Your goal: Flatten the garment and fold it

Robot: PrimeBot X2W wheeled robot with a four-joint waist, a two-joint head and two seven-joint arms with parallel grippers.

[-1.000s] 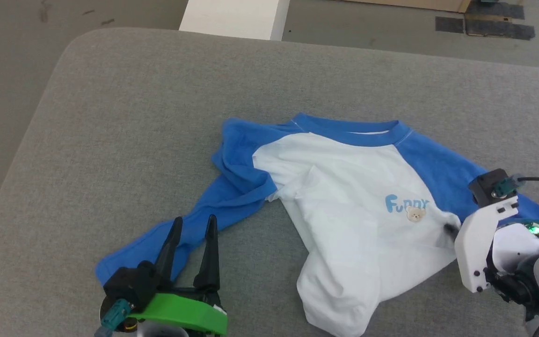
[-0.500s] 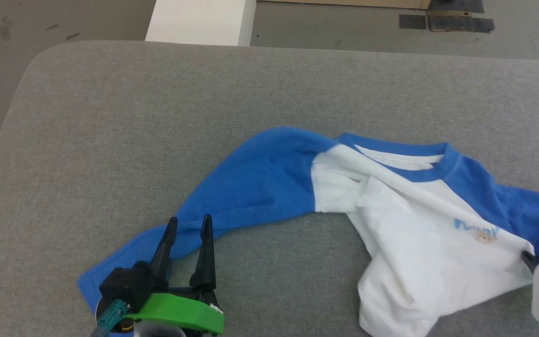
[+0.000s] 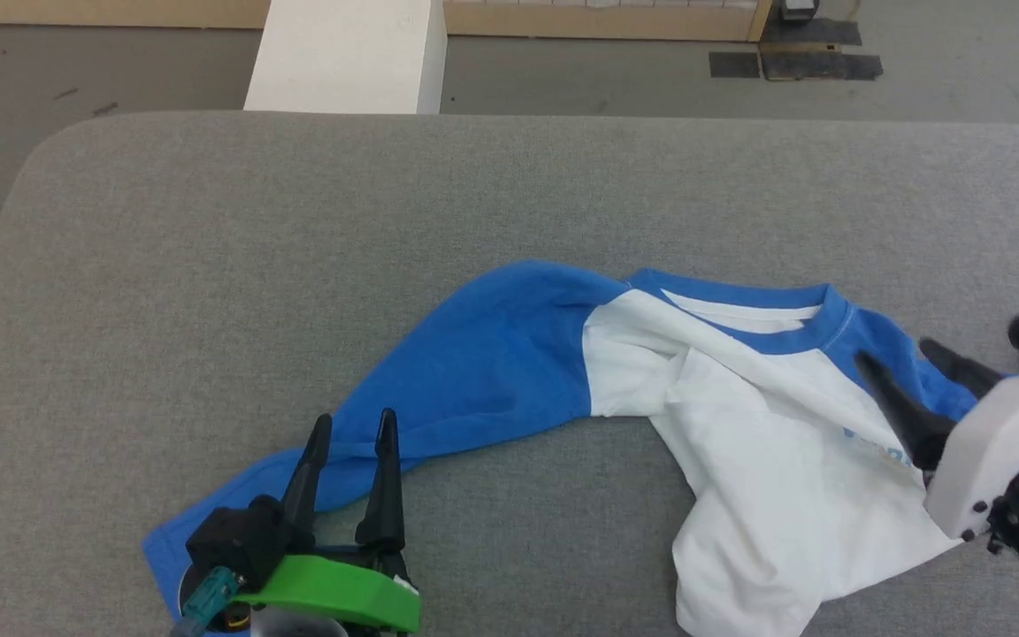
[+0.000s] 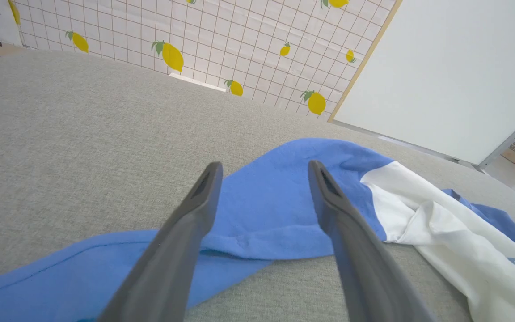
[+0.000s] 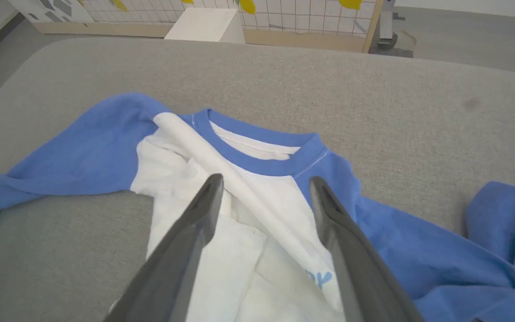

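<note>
On the grey table (image 3: 209, 265), the shirt (image 3: 739, 425) lies rumpled, middle to right. Our left gripper (image 3: 354, 418) and right gripper (image 3: 897, 354) hover spread, empty. Soft and limp, we judge; pinch the near hem (image 3: 757, 602).

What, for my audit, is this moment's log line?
garment crumpled, unfolded | left end effector open | right end effector open, empty

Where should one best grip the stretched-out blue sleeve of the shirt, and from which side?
Probably the cuff, from above with the left gripper, which stands open near it. The sleeve lies flat and outstretched on the table, so its free end pulls straight.
</note>
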